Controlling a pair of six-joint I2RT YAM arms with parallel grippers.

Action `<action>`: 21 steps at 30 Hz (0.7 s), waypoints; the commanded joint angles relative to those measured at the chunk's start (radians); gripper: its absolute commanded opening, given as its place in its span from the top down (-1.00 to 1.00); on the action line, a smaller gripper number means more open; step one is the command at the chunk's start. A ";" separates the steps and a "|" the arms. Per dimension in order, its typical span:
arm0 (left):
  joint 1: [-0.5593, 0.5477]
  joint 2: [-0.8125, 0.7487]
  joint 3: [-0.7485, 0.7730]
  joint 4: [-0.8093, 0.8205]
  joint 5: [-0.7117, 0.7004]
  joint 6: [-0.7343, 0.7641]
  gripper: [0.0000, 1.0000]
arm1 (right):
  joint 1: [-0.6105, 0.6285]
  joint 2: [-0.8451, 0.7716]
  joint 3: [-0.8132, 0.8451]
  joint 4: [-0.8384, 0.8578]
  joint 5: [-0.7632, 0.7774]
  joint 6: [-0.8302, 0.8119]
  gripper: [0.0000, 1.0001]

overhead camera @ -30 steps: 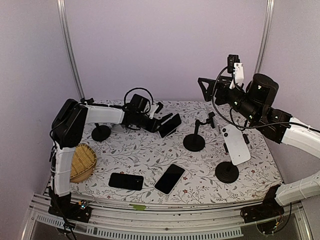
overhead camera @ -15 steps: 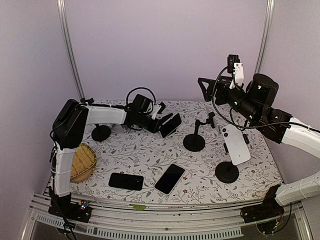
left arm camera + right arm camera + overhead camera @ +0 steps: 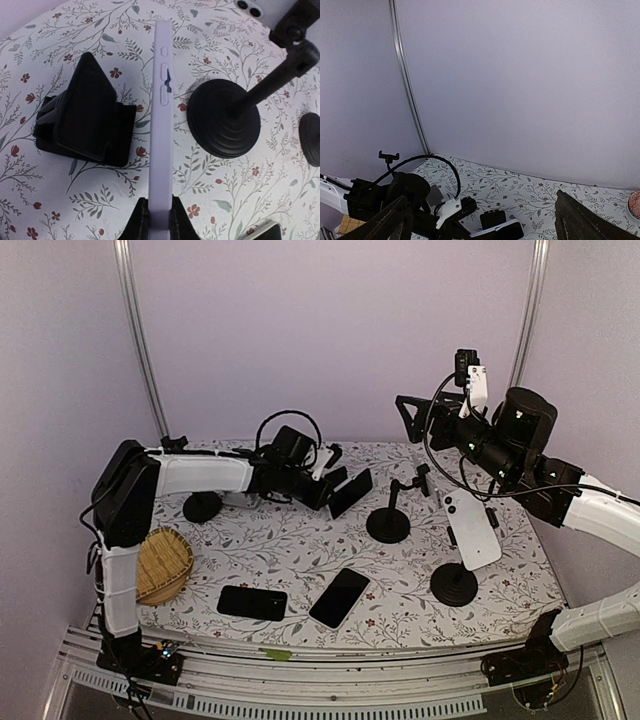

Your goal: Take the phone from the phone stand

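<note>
I see a table (image 3: 290, 540) covered in a white floral print. In the top view a woven basket (image 3: 165, 565) sits at the lower left. A black phone (image 3: 252, 602) lies flat near the bottom centre, and a second dark phone (image 3: 340, 597) lies just to its right, angled. A round-based stand (image 3: 388, 525) is at centre, another stand base (image 3: 454, 585) sits to its lower right, and a third round base (image 3: 202, 506) is at the left. In my left wrist view a black wedge-shaped stand (image 3: 85, 120) rests on the print at the left of the frame, apart from the round-based stand on the right.
</note>
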 commanded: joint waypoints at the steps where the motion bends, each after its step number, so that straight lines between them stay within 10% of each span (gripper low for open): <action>1: -0.041 -0.169 -0.031 0.065 -0.019 -0.029 1.00 | -0.005 -0.005 -0.004 0.004 -0.010 0.012 -0.98; 21: -0.123 -0.672 -0.624 0.273 -0.140 -0.259 1.00 | -0.005 0.001 -0.017 0.047 -0.026 0.031 -0.98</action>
